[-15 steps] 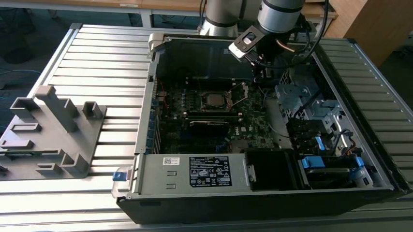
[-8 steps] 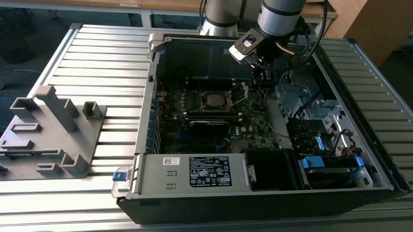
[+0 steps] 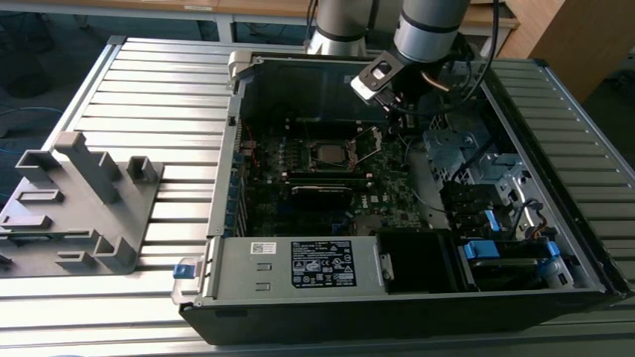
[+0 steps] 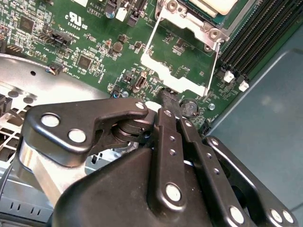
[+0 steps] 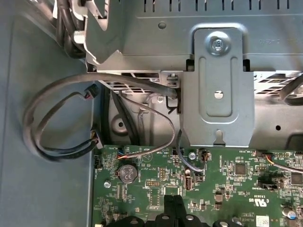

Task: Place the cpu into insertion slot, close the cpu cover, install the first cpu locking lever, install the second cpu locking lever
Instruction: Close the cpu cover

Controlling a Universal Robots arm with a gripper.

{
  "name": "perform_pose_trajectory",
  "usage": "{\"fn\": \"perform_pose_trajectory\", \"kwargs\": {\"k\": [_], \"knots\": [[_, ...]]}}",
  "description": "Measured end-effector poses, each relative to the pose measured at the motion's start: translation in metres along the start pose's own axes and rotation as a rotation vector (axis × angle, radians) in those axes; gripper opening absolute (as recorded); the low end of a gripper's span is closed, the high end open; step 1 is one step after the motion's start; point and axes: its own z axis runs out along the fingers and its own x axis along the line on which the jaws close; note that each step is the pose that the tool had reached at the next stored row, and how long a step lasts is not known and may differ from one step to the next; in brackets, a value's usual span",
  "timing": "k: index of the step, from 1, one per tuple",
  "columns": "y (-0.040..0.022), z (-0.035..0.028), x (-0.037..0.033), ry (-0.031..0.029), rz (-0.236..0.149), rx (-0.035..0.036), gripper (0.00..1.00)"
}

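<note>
The cpu (image 3: 331, 152) lies flat in the insertion slot (image 3: 315, 141) on the motherboard; in the second wrist view its pale face (image 4: 210, 5) sits at the picture's edge. The cpu cover (image 4: 156, 66), a thin silver frame, is swung open and stands tilted beside the slot (image 3: 371, 145). My gripper (image 4: 166, 97) is shut with nothing held between its black fingers. Its tips hover right at the cover's free edge, low over the green board (image 5: 174, 201). In the exterior view the gripper (image 3: 397, 119) hangs inside the case, just to the right of the slot.
Long black memory slots (image 4: 255, 38) run beside the socket. A grey bracket (image 5: 218, 85) and looped cables (image 5: 57, 118) sit at the case wall. The labelled power-supply box (image 3: 297, 264) and blue-tabbed drive bays (image 3: 486, 249) fill the near side. A grey fixture (image 3: 79, 201) stands outside on the slatted table.
</note>
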Motion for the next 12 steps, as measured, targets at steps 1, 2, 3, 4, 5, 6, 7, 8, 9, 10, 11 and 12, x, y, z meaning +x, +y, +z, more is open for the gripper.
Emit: {"fn": "perform_pose_trajectory", "kwargs": {"k": [1,2,3,4,5,6,7,8,9,10,11,12], "knots": [[0.0000,0.0007,0.0000,-0.0001,0.000,0.0000,0.11],[0.0000,0.0016,0.0000,0.0000,0.000,0.0000,0.11],[-0.0001,0.0025,-0.0001,0.0000,0.000,0.0000,0.11],[-0.0001,0.0034,-0.0001,0.0001,0.000,0.0000,0.11],[-0.0001,0.0038,-0.0001,0.0000,0.000,0.0000,0.11],[-0.0001,0.0038,-0.0002,-0.0003,0.000,0.0001,0.11],[-0.0001,0.0038,-0.0002,-0.0003,0.000,0.0001,0.11],[-0.0002,0.0039,-0.0001,-0.0003,0.000,0.0001,0.11],[-0.0005,0.0040,-0.0001,-0.0001,0.000,0.0000,0.11],[-0.0011,0.0041,-0.0001,0.0000,0.000,-0.0001,0.11],[-0.0021,0.0041,-0.0001,0.0001,0.000,-0.0001,0.11],[-0.0036,0.0041,-0.0001,0.0000,0.000,-0.0002,0.11]]}}
